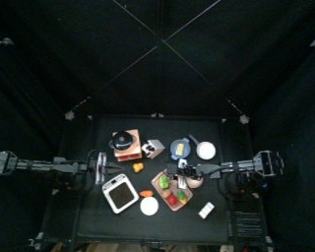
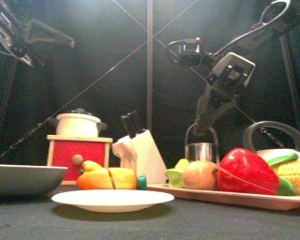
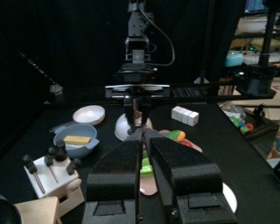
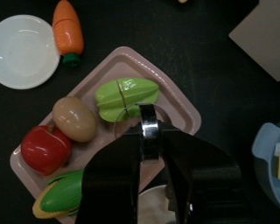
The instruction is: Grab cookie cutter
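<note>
The cookie cutter point(image 2: 201, 153) is a small metal ring, held just above the pink tray point(image 2: 240, 198) of toy vegetables. My right gripper point(image 2: 201, 140) comes down on it from above and is shut on its handle. In the right wrist view the cutter's shiny edge point(image 4: 146, 124) shows at the tips of the right gripper point(image 4: 152, 123), over the green vegetable point(image 4: 123, 96). My left gripper point(image 3: 143, 154) hangs at the table's left side, open with nothing in it, facing the right arm point(image 3: 134, 52).
A red and white toy stove point(image 2: 79, 148) with a pot and a white knife block point(image 2: 142, 155) stand at the back, and a white plate point(image 2: 112, 200) and a grey dish point(image 2: 22, 178) stand at the front. A carrot point(image 4: 66, 26), a blue bowl point(image 3: 74, 136) and a white box point(image 3: 185, 115) lie nearby.
</note>
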Tool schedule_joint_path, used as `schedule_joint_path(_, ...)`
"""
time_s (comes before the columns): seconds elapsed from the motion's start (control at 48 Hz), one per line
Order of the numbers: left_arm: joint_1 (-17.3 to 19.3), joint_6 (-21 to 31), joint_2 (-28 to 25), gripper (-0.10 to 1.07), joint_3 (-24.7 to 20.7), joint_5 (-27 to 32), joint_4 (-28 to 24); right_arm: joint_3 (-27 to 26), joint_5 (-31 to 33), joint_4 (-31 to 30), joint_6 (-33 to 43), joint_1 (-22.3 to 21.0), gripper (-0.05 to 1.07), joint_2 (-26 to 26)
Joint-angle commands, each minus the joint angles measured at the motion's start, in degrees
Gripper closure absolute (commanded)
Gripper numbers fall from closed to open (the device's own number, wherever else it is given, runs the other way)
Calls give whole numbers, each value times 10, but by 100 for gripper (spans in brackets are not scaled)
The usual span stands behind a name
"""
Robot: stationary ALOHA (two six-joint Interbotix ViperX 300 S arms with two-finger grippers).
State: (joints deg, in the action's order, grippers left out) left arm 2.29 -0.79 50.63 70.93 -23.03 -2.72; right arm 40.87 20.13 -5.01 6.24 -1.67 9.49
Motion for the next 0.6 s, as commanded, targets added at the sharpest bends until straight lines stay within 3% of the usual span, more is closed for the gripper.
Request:
schedule_joint_path(0.0, 1, 0, -1, 45, -8, -5, 0, -13, -7, -1, 0, 1, 43, 18)
schedule_joint_path(0.583, 2, -1, -1, 45, -8, -5, 1, -18, -31, -14, 0, -19, 43, 17)
